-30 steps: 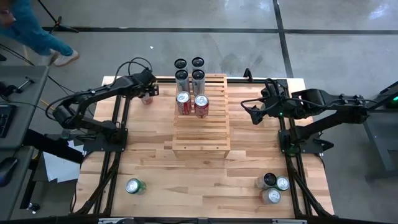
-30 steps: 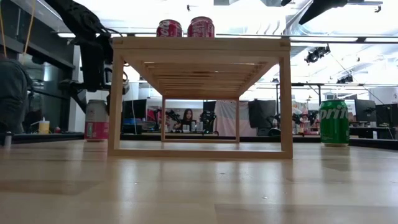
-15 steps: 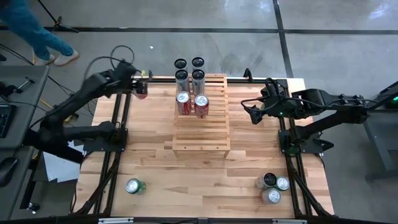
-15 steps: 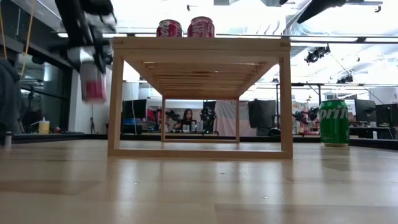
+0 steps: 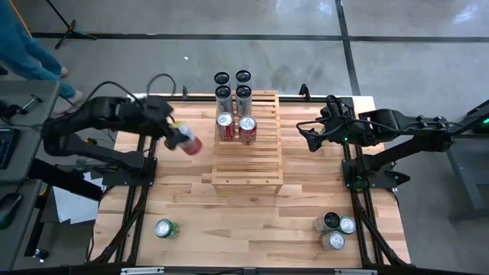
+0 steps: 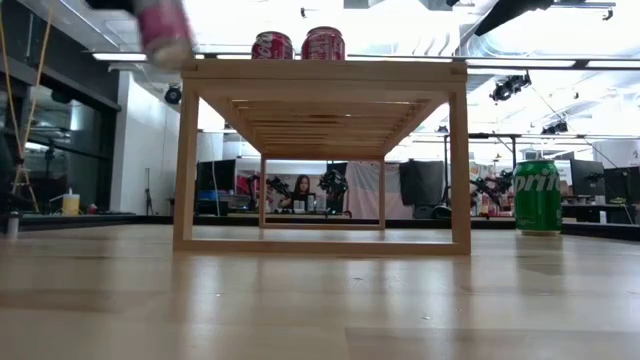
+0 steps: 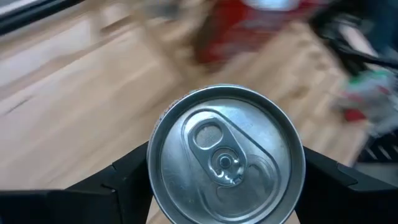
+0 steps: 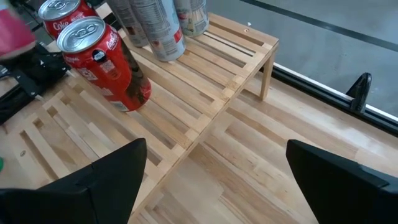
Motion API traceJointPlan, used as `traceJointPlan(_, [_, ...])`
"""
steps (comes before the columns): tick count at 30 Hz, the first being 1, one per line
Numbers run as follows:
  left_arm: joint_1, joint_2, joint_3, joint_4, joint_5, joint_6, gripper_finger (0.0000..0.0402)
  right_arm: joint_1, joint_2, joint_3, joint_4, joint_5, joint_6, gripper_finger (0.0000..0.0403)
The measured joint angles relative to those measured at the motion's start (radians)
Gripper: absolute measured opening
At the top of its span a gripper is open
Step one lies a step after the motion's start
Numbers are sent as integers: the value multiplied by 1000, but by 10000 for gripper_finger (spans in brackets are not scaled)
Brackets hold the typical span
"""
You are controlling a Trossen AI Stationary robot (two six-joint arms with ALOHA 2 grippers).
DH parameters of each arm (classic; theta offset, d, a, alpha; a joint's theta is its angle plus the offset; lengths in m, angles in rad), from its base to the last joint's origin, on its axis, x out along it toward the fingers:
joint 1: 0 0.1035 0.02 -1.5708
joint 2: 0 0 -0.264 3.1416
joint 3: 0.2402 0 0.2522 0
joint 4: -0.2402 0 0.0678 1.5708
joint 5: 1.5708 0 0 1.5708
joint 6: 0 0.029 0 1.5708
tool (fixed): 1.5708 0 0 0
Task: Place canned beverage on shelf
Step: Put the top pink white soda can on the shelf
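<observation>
The left gripper (image 5: 177,134) holds a pink can (image 5: 188,143) up in the air, tipped over, just left of the shelf (image 5: 247,156). The shelf stands in the middle of the table (image 5: 252,221). The right gripper (image 5: 309,137) waits wide open, right of the shelf.

Light-wood plank tabletop (image 5: 252,214) is sitting on a grey concrete floor (image 5: 412,69) that's showing dark seam lines. A person in blue trousers (image 5: 27,53) is walking at the far left corner, near a black tripod leg (image 5: 65,27). White paper sheets (image 5: 72,206) are lying on the floor by the table's left edge. A grey side desk (image 5: 19,114) is standing further left. In the low view, a dark monitor (image 6: 415,183) is standing in the room behind, and a small yellow container (image 6: 70,204) is sitting at far left.
</observation>
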Motion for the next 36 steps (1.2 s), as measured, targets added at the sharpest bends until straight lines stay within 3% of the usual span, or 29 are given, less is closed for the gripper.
traceJointPlan(5, [-205, 145, 90, 114, -107, 115, 275, 0, 0, 0, 0, 7, 3, 371])
traceJointPlan(10, [-297, 301, 203, 108, -230, 308, 275, 0, 0, 0, 0, 7, 6, 371])
traceJointPlan(20, [-270, 472, 252, 104, -209, 509, 275, 0, 0, 0, 0, 7, 6, 371])
traceJointPlan(36, [-200, 549, 254, 114, -219, 605, 275, 0, 0, 0, 0, 8, -1, 371])
